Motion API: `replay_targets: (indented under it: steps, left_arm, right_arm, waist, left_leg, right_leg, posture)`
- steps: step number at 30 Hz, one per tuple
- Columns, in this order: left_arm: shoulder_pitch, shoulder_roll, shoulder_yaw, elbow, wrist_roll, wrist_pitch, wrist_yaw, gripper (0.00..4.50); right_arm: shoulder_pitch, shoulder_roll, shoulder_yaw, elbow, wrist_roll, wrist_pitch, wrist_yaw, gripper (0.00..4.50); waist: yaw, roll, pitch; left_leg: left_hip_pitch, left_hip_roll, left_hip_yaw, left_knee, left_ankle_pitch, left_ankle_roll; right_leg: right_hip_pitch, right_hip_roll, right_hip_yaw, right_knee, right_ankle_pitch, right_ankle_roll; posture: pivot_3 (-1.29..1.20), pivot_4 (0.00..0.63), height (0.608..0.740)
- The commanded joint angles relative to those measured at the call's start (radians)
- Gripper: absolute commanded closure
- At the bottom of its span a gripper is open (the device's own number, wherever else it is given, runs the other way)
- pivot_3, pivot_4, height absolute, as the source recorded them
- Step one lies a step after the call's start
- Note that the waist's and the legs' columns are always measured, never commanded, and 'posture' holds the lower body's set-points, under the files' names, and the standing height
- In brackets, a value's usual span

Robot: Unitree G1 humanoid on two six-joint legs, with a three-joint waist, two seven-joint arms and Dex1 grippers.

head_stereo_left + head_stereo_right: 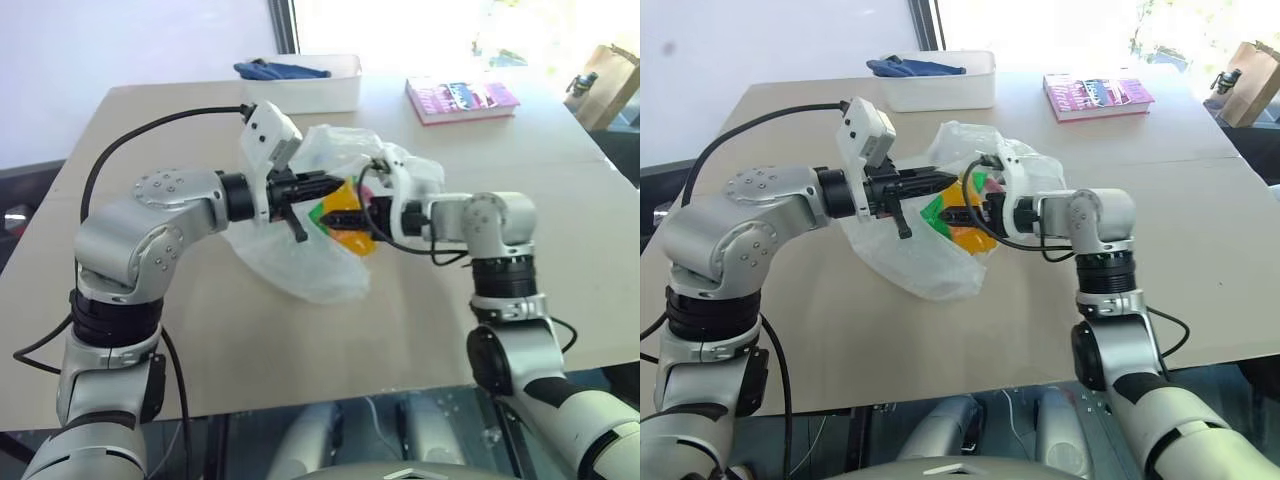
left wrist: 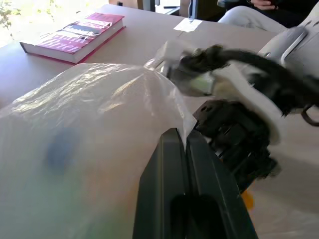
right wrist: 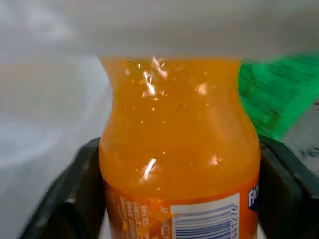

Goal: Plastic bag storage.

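Clearly left gripper pinches plastic bag edge.

A pale tan table carries a white tray at its far edge, a pink book beside it, and the plastic bag resting mid-table.

We see the orange bottle between the right gripper's fingers cut off by the wrist picture's lower edge, and its top is lost behind a pale blurred band. Beside it, a green shape is too blurred to identify. Through the plastic bag pinched by the left gripper, the contents show as vague colour patches.
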Motion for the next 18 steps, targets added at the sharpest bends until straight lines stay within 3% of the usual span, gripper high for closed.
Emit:
replay_targets:
  steps: [1, 6, 9, 13, 16, 18]
  left_arm:
    - [-0.014, -0.001, 0.069, -0.028, -0.05, 0.015, 0.005, 4.5]
    - [-0.025, 0.031, 0.145, 0.027, -0.1, 0.086, 0.018, 4.5]
    - [-0.037, 0.043, 0.172, 0.06, -0.099, 0.09, 0.028, 4.5]
    - [-0.086, 0.03, 0.229, 0.147, -0.137, 0.129, 0.05, 4.5]
    - [-0.069, 0.052, 0.199, 0.151, -0.095, 0.087, 0.036, 4.5]
    - [-0.057, 0.043, 0.189, 0.157, -0.064, 0.039, 0.043, 4.5]
  right_arm:
    - [-0.036, 0.108, -0.018, 0.089, 0.009, -0.212, -0.044, 0.03]
    - [0.021, 0.209, 0.081, 0.078, -0.014, -0.329, -0.096, 0.03]
    - [0.059, 0.218, 0.108, -0.039, 0.062, -0.302, -0.081, 0.03]
    - [0.138, 0.08, 0.178, -0.291, 0.091, -0.264, -0.072, 0.03]
    - [0.192, -0.027, 0.208, -0.458, 0.037, -0.327, -0.089, 0.03]
    - [0.214, -0.053, 0.165, -0.553, 0.091, -0.287, -0.106, 0.03]
  waist:
    - [-0.011, 0.0, 0.0]
    - [-0.021, 0.0, 0.0]
    - [-0.024, 0.0, 0.0]
    - [-0.021, 0.0, -0.001]
    - [-0.017, 0.001, -0.001]
    - [-0.016, 0.001, -0.001]
  left_leg:
    - [0.0, 0.0, 0.0, 0.0, 0.0, 0.0]
    - [0.0, 0.0, 0.0, 0.001, 0.0, 0.0]
    - [0.0, 0.0, 0.0, 0.0, 0.0, 0.0]
    - [0.0, 0.0, -0.002, 0.001, 0.0, -0.001]
    - [0.0, -0.001, -0.002, 0.001, 0.0, -0.001]
    - [0.0, -0.001, -0.002, 0.002, 0.0, -0.001]
  right_leg:
    - [0.0, 0.0, 0.0, 0.0, 0.0, 0.0]
    - [0.0, 0.004, 0.0, 0.0, 0.0, 0.0]
    - [0.0, 0.005, 0.0, 0.001, 0.0, 0.0]
    - [0.0, 0.005, -0.001, 0.001, 0.0, 0.0]
    - [0.0, 0.004, -0.002, 0.001, 0.0, 0.0]
    - [0.0, 0.004, -0.002, 0.001, 0.0, 0.0]
  posture:
    - [0.0, 0.15, 0.74]
    - [0.0, 0.15, 0.74]
    - [0.0, 0.15, 0.74]
    - [0.0, 0.15, 0.74]
    - [0.0, 0.15, 0.74]
    - [0.0, 0.15, 0.74]
